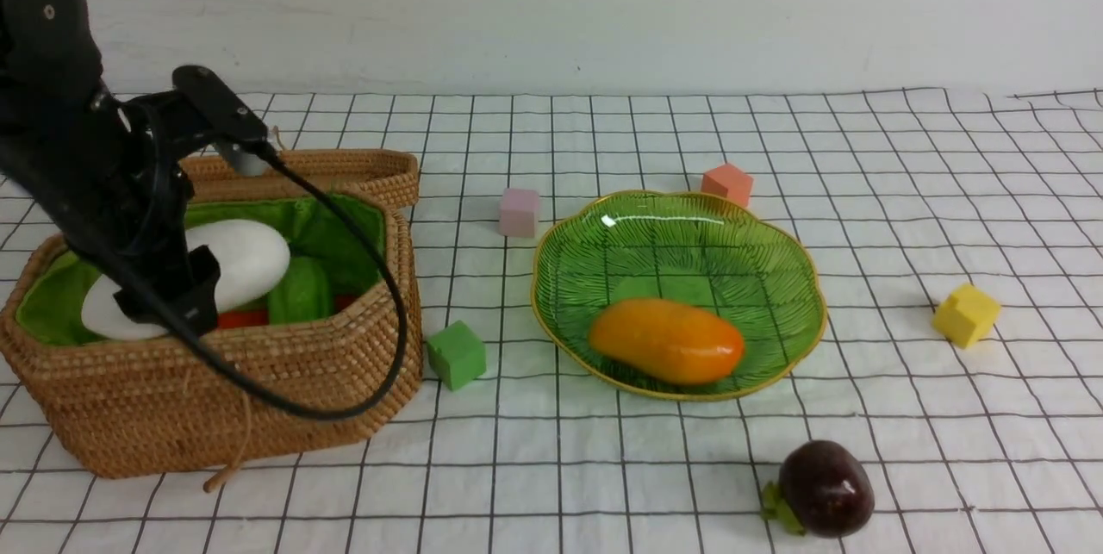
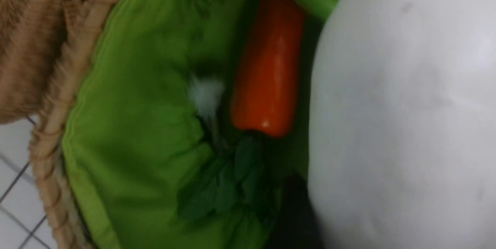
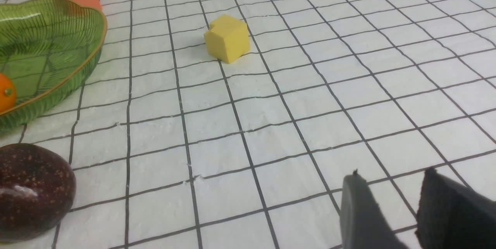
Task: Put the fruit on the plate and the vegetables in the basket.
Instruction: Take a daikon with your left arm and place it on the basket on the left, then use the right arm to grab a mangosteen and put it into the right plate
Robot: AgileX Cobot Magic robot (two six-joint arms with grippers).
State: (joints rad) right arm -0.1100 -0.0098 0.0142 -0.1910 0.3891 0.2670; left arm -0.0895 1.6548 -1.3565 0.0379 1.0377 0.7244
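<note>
My left claw (image 1: 168, 295) sat at the glossy white elongated vegetable (image 1: 250, 257) inside the brown woven rattan basket (image 1: 86, 399); whether it gripped, I couldn't tell. My right claw (image 3: 391, 179) stood partly open, empty.

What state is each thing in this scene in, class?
basket: open, holding three vegetables.
white vegetable: in the basket.
carrot: in the basket.
cucumber: in the basket.
plate: holds only the mango.
mango: on the plate.
mangosteen: on the cloth, off the plate.
left gripper: down at the white vegetable, grip unclear.
right gripper: open, empty.
</note>
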